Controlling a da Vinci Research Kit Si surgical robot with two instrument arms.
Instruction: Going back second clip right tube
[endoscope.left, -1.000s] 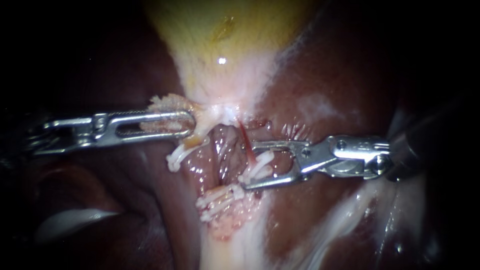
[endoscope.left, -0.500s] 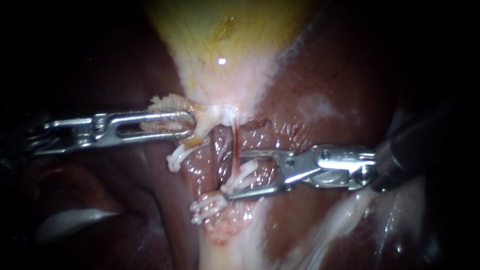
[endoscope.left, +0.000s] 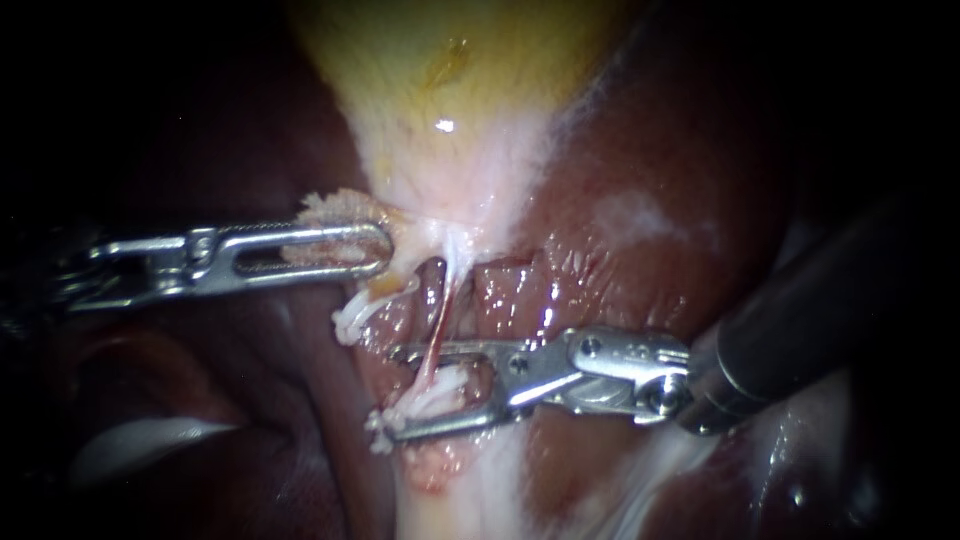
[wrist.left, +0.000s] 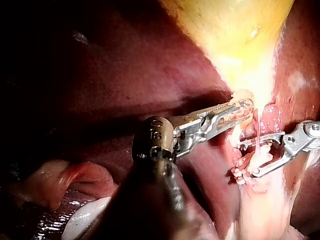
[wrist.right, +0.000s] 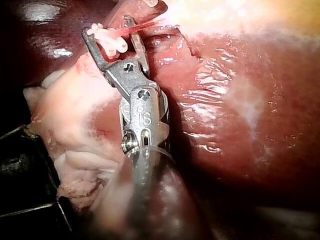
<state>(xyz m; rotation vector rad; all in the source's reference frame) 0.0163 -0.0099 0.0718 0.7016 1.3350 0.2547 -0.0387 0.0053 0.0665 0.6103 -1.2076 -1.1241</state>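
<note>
A thin red tube (endoscope.left: 441, 318) runs down from the yellow gallbladder (endoscope.left: 450, 60), the right one of two. My right instrument (endoscope.left: 392, 392) comes in from the right; its jaws straddle the tube's lower end, far apart, and a white clip (endoscope.left: 442, 385) closed on the tube sits between them. The right wrist view shows the same clip (wrist.right: 107, 41) between the jaws (wrist.right: 107, 31), with the tube (wrist.right: 145, 25) crossing it. My left instrument (endoscope.left: 378, 246) is shut on frayed tissue at the gallbladder's neck. In the left wrist view it (wrist.left: 242, 110) lies close to the right instrument (wrist.left: 250, 157).
Another white clip (endoscope.left: 350, 318) sits on the left tube, just below the left jaws. A further white clip (endoscope.left: 377, 432) pokes out under the right lower jaw. Dark red liver (endoscope.left: 620, 180) surrounds the site. A pale fold (endoscope.left: 140, 440) lies at the lower left.
My right instrument has moved left and down with the clip between its open jaws. The red tube's lower end and the lowest clip shifted with it. The left instrument has stayed still.
</note>
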